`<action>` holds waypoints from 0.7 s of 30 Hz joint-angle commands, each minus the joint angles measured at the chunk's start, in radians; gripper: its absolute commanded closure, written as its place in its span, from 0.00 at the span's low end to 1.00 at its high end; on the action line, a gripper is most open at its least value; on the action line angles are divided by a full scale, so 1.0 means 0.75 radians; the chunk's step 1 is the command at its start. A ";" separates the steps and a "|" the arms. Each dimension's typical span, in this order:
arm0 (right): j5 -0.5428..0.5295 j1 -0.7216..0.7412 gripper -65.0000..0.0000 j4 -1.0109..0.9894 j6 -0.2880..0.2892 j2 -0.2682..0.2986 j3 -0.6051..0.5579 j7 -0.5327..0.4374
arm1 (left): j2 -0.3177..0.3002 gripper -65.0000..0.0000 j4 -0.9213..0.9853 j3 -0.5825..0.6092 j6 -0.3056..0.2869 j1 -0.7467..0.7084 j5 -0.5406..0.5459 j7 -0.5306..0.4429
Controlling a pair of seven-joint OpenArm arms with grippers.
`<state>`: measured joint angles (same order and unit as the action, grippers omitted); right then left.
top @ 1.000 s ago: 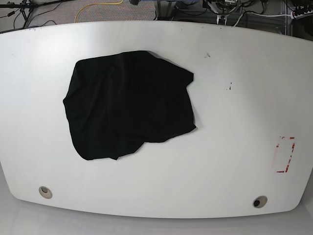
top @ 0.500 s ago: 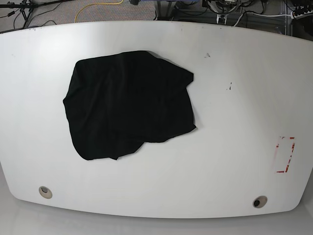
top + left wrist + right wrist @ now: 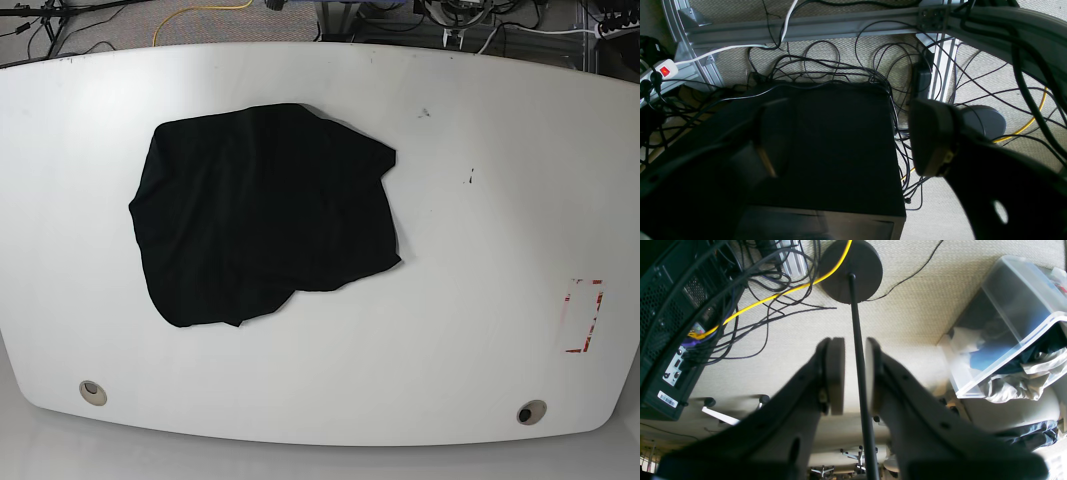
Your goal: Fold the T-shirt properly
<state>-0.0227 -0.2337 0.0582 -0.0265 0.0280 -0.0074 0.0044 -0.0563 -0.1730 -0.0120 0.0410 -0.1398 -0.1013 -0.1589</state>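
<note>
The black T-shirt (image 3: 265, 215) lies crumpled in a rough, uneven patch on the left half of the white table (image 3: 480, 250) in the base view. No arm or gripper shows in that view. My left gripper (image 3: 846, 143) hangs off the table over a dark box (image 3: 840, 150) and floor cables, its jaws wide apart and empty. My right gripper (image 3: 853, 373) points at the carpet floor, its pads only a narrow gap apart and empty. A thin black stand pole (image 3: 857, 323) shows through the gap, farther away.
A red tape outline (image 3: 583, 315) marks the table's right side. Two round holes (image 3: 92, 392) (image 3: 531, 412) sit near the front edge. A clear bin of cloth (image 3: 1007, 326) and a computer case (image 3: 670, 323) stand on the floor.
</note>
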 commanded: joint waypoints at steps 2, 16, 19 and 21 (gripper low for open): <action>0.011 -0.026 0.85 0.009 -0.001 0.006 0.005 0.003 | -0.005 0.25 -0.004 0.003 0.001 -0.013 -0.004 -0.018; 0.011 -0.025 0.86 -0.004 0.001 -0.001 0.005 0.011 | -0.008 0.24 -0.003 0.001 -0.001 -0.007 -0.004 -0.028; 0.010 -0.030 0.85 -0.004 -0.004 0.000 0.003 0.004 | -0.009 0.24 -0.002 0.001 0.000 -0.011 -0.003 -0.025; 0.010 -0.030 0.85 -0.004 -0.004 0.000 0.003 0.004 | -0.009 0.24 -0.002 0.001 -0.001 -0.010 -0.003 -0.026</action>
<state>-0.0227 -0.2443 0.0616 -0.0265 0.0277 -0.0059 0.0013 -0.0566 -0.1738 -0.0120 0.0406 -0.1383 -0.1013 -0.1738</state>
